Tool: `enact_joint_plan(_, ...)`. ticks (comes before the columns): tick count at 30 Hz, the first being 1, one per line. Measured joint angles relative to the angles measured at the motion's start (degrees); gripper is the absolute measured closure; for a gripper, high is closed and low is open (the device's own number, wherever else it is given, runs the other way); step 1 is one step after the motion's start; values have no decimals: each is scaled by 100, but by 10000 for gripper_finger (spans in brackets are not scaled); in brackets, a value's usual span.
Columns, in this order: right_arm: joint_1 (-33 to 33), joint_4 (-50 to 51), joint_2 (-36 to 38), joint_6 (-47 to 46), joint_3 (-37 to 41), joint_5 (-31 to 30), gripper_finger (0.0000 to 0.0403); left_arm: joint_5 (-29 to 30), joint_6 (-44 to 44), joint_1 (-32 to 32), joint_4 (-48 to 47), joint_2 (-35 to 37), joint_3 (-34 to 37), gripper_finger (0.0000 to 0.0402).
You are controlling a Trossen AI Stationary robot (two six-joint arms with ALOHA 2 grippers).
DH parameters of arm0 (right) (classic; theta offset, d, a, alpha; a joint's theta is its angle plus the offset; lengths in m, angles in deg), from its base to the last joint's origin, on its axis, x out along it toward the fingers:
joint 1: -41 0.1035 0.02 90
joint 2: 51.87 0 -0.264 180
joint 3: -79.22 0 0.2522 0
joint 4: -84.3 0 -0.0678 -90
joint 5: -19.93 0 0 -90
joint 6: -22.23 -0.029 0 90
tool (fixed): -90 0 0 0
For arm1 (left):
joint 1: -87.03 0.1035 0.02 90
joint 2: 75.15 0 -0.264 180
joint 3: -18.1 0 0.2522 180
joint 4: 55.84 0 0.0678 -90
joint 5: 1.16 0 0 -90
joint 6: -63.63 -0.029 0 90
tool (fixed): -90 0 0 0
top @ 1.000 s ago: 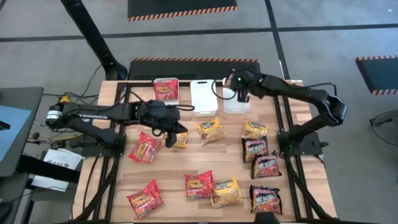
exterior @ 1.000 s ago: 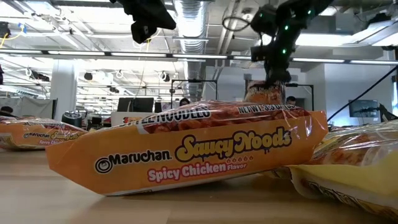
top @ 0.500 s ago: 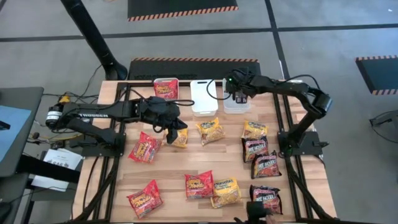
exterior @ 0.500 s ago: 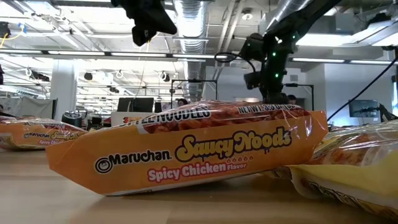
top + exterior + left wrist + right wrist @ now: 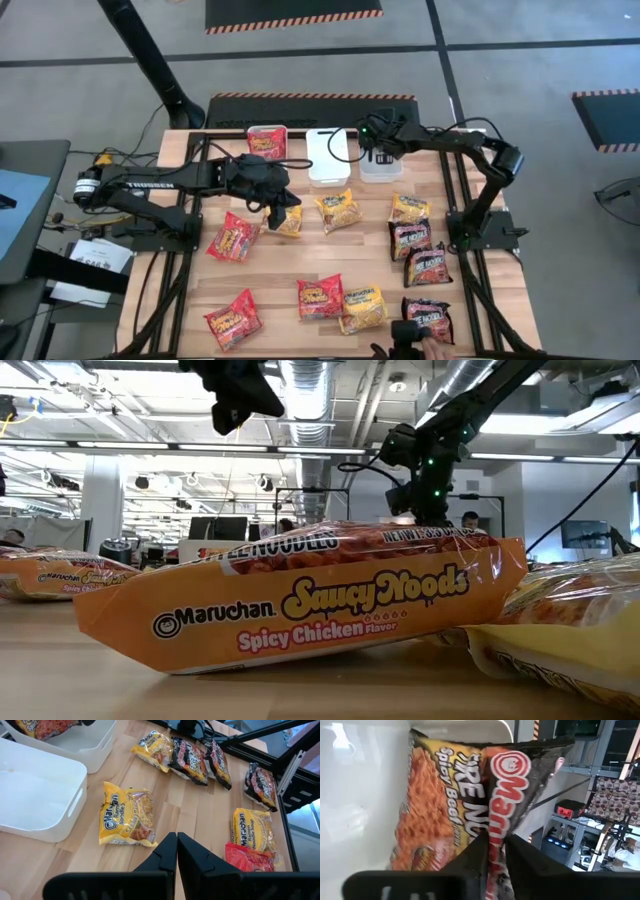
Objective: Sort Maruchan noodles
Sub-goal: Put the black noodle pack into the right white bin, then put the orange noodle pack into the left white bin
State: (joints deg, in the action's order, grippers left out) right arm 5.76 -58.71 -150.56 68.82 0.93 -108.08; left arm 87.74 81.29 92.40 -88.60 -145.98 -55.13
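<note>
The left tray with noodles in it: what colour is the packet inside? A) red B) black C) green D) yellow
A: in the high view the left white tray at the table's far edge holds a red Maruchan packet, while the middle tray beside it shows only white.

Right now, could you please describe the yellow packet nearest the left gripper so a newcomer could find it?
Start at the middle white tray at the table's far edge. Just in front of it lies a yellow noodle packet, between a smaller yellow packet under the left gripper and another to its right.
</note>
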Motion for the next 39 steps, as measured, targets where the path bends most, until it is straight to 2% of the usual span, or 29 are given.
enact_joint_plan(8, 78, 57, 126, -3, 0, -720, 262, 42, 6, 0, -143, 2, 0, 401)
enact_joint_plan(11, 135, 94, 230, -3, 0, -777, 254, 42, 6, 0, -156, 2, 0, 401)
enact_joint_plan(21, 297, 72, 860, -1, -2, -883, 251, 46, -438, 0, -132, 2, 0, 401)
enact_joint_plan(29, 509, 74, 1521, -3, -2, -1144, 251, -48, 19, 4, -212, 2, 0, 398)
enact_joint_plan(33, 669, 67, 1866, -3, -2, -1161, 251, -373, 247, 60, -220, 2, 0, 374)
enact_joint_plan(39, 928, 70, 2290, -5, 0, -1295, 251, -567, 419, 274, -172, 2, 0, 306)
